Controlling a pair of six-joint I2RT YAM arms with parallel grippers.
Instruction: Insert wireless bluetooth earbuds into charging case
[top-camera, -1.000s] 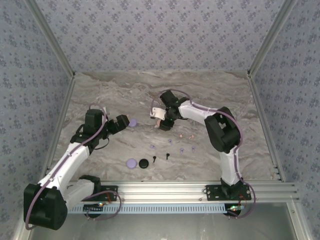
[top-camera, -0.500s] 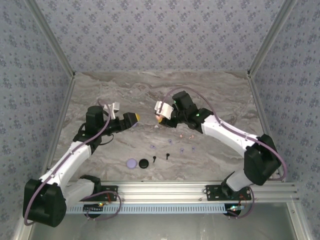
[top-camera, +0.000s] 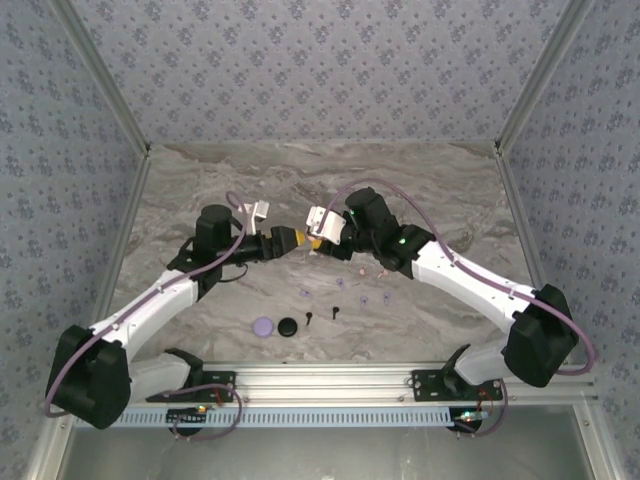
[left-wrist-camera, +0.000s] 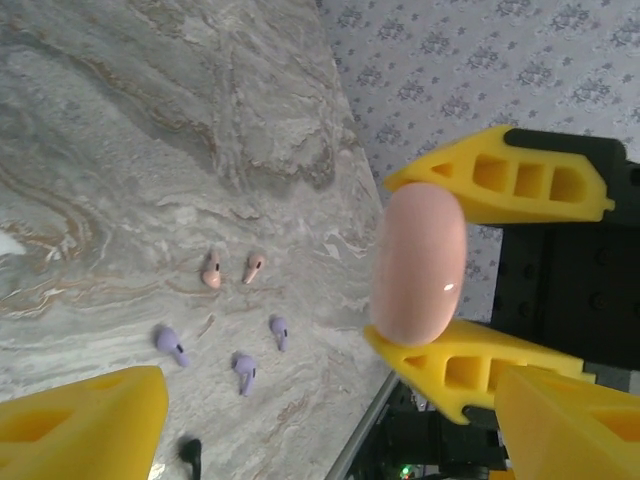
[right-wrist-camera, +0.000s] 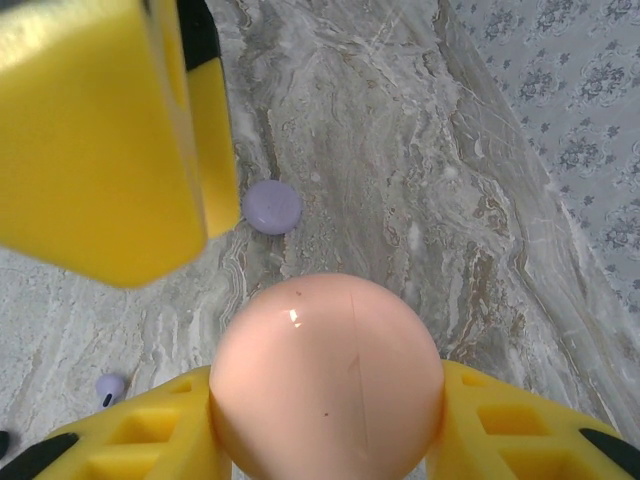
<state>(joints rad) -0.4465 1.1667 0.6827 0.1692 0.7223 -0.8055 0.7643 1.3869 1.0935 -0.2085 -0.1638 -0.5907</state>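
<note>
My right gripper is shut on a round pink charging case, held above the table at mid-height. My left gripper faces it from the left, open, its fingers wide apart and clear of the pink case. One left finger hangs just ahead of the case. On the marble lie two pink earbuds, several lavender earbuds and two black earbuds. From above, the pink pair lies right of centre.
A lavender case and a black case sit near the front rail, with two black earbuds beside them. Another lavender case rests on the table under the left gripper. Patterned walls close in the table.
My left arm swung right until its gripper came up to the right gripper, and its jaws narrowed a little. The right arm stretched out, still holding the pink case.
</note>
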